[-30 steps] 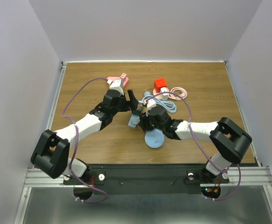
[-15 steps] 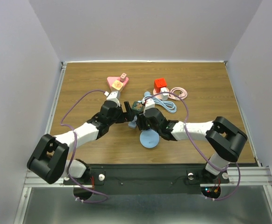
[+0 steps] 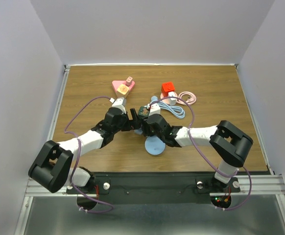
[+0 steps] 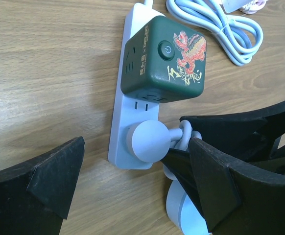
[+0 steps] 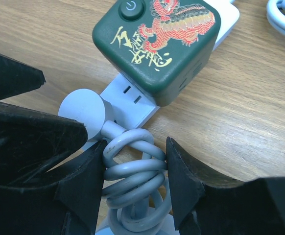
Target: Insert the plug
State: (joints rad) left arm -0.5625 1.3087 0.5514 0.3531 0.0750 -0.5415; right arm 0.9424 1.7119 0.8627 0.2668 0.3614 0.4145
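Note:
A white power strip [image 4: 119,122] lies on the wooden table with a dark green cube adapter [image 4: 164,58] plugged into it. The round pale plug [image 4: 148,139] sits against the strip's end socket; its prongs are hidden. My right gripper [image 5: 135,169] is shut on the plug's coiled cord [image 5: 132,183], just behind the plug [image 5: 82,110]. My left gripper [image 4: 132,159] is open, its fingers [image 4: 54,171] straddling the strip's end and the plug without touching them. In the top view both grippers meet at the cube [image 3: 143,111].
A pale blue round base [image 3: 155,145] on the plug's cord lies in front of the strip. The strip's bundled light-blue cable [image 3: 174,110], a red cube [image 3: 168,88] and a pink cable [image 3: 187,97] are behind to the right. A pink triangular piece [image 3: 122,87] sits back left.
My left gripper has pulled back from the pink piece and now straddles the strip's end. My right gripper has shifted slightly left with the cord, keeping the plug at the strip.

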